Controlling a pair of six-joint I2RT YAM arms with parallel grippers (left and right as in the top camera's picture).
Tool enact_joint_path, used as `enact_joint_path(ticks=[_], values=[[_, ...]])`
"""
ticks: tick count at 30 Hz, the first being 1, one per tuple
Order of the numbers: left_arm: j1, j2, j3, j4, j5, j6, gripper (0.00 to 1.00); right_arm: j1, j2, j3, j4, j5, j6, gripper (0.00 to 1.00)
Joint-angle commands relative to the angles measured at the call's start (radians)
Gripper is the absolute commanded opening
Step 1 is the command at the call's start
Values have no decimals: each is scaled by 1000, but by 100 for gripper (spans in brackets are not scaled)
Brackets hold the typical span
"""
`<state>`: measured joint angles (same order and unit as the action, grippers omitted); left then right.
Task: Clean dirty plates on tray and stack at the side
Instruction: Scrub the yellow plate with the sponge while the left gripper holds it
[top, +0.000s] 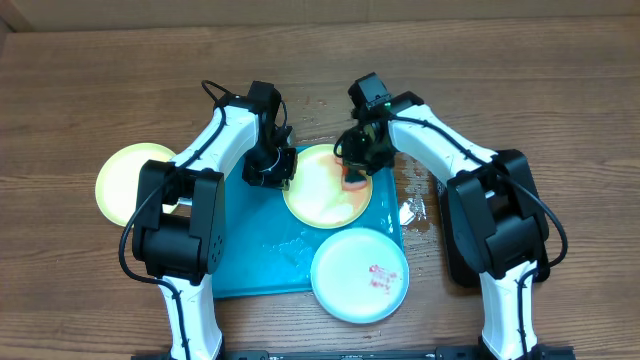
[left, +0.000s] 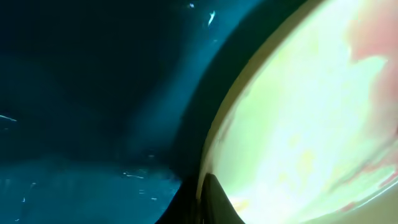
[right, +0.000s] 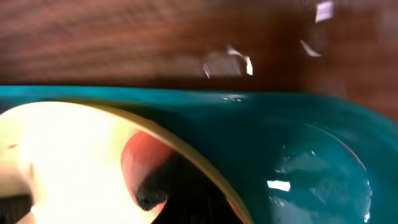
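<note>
Where the turquoise tray (top: 250, 250) lies mid-counter (top: 100, 80), in smooth glossy plastic with rounded corners, a raised rim and a wet floor: one round yellow-green plate (top: 320, 198) at its far right corner, pale centre, faint pink smears. Left jaws closed at that plate's left rim; whether they pinch it, cannot tell. Right jaws closed on an orange-red sponge (top: 356, 181) pressed to the plate's right side. Light-blue plate (top: 350, 285), red-smeared, overhangs the tray's near right edge. Second yellow-green plate (top: 125, 185) on the wood-grain counter, left of the tray. Open tray floor near left
</note>
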<state>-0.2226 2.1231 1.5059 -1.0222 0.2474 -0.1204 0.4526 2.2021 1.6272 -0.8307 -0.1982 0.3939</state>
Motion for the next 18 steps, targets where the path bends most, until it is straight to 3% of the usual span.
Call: enact_joint_path(ticks=[1, 10, 18], values=[[6, 40, -17, 6, -72, 10, 4, 7, 54, -22, 82, 171, -92, 4], [6, 40, -17, 6, -72, 17, 4, 124, 54, -22, 127, 167, -321, 4], [6, 40, -17, 6, -72, 16, 5, 200, 54, -22, 43, 83, -274, 4]])
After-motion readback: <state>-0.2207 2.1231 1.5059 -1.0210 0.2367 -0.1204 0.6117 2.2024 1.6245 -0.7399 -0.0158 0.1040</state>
